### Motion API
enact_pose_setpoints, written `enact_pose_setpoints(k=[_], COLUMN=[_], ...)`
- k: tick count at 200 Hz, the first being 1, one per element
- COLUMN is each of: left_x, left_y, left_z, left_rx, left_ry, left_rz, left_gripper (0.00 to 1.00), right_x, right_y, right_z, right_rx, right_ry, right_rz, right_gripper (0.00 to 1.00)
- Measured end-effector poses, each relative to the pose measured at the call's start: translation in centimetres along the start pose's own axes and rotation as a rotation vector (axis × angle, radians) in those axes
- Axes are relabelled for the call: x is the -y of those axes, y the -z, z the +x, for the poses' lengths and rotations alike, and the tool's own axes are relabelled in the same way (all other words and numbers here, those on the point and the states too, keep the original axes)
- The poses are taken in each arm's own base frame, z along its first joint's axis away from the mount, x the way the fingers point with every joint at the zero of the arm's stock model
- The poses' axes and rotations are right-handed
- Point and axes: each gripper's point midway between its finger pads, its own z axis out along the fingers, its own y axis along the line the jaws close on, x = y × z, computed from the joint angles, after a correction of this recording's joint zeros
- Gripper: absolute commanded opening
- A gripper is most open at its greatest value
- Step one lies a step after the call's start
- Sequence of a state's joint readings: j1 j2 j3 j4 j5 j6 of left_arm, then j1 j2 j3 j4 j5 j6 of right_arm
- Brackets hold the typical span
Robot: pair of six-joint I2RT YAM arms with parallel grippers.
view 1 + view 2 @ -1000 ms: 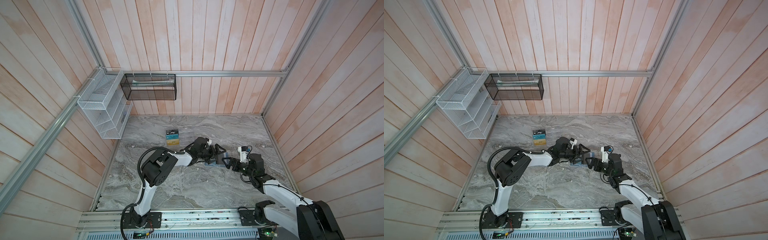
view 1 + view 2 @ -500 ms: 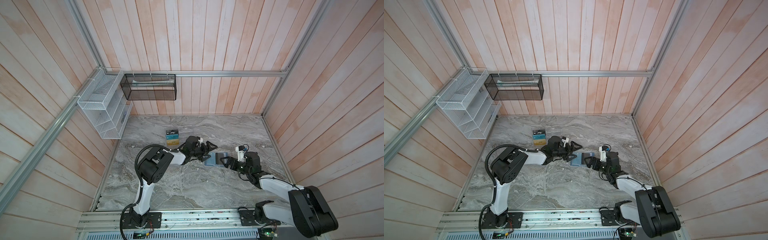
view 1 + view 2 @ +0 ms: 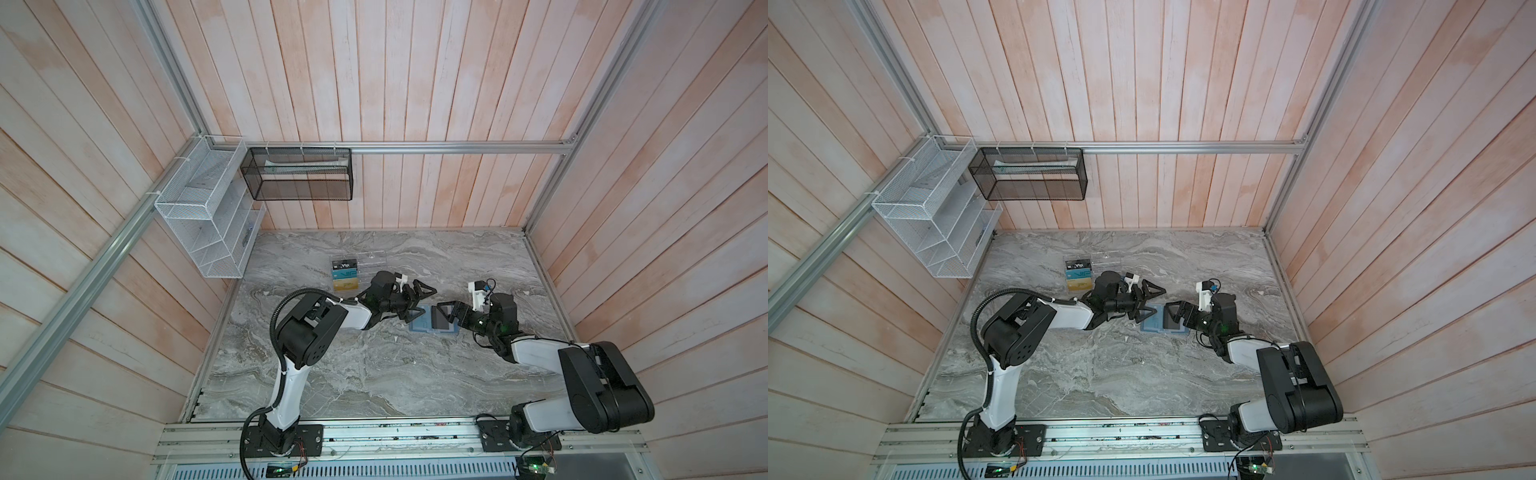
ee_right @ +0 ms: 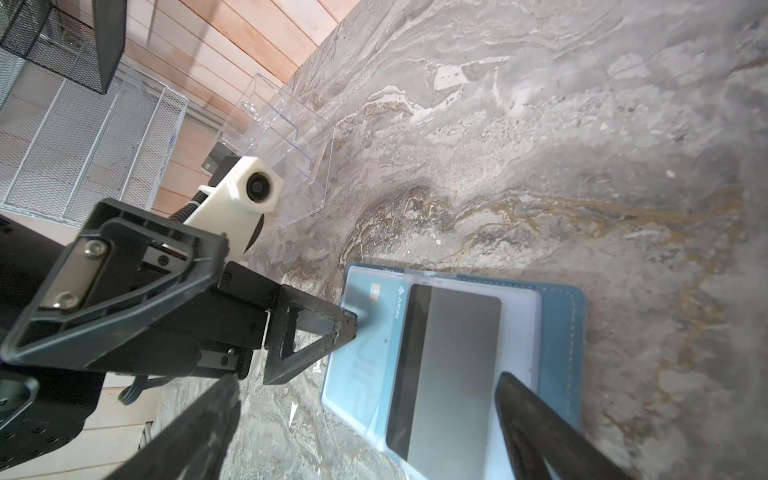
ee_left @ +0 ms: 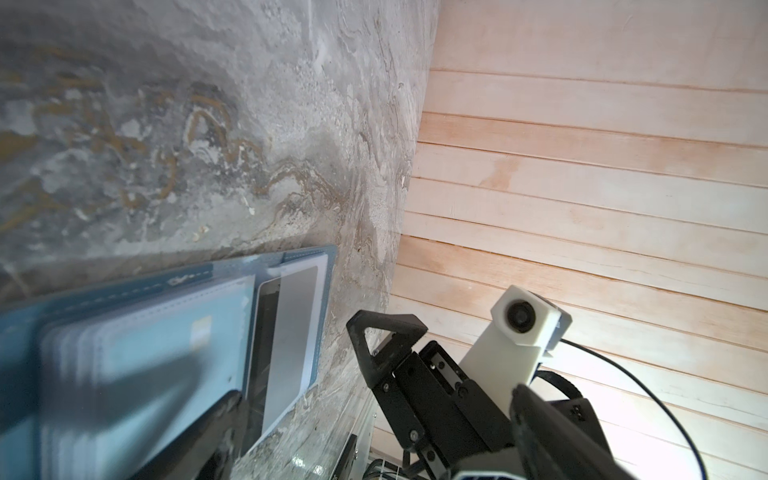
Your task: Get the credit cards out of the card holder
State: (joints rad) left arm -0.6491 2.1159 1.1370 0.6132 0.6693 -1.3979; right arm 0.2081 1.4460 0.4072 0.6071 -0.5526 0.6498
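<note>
**Open card holder [image 4: 559, 340] lies on the counter [image 3: 374, 365]**

The left pincer [image 3: 422, 305], jaws apart, has one fingertip [image 4: 347, 322] at the sleeved teal card [image 4: 365, 357]; the right pincer [image 3: 441, 318], wide open, straddles a grey-backed card [image 4: 453, 374], both inside the holder.

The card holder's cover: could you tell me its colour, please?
Slate-blue card holder, pale stitching; clearest in the right wrist view.
</note>
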Motion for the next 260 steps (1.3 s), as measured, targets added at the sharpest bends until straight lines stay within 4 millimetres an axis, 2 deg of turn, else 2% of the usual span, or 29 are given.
enact_pose_setpoints(k=[74,177,260], left_x=[-1.0,-1.4,-1.7], left_y=[-0.4,-1.4,-1.9], left_z=[0.2,0.7,0.6], left_rx=[-0.012,-0.031,-0.057], left_ry=[0.031,0.033,-0.008], left_rz=[-0.012,-0.015,-0.055], left_gripper=[1.00,1.00,0.92], right_x=[1.4,1.6,1.7], right_y=[-0.4,0.2,0.4], right_z=[2.6,3.3,3.2], right_rx=[-0.046,-0.010,0.000], right_ry=[-0.053,-0.065,-0.076], right_rz=[-0.020,-0.050,-0.052], right_gripper=[0.96,0.95,0.95])
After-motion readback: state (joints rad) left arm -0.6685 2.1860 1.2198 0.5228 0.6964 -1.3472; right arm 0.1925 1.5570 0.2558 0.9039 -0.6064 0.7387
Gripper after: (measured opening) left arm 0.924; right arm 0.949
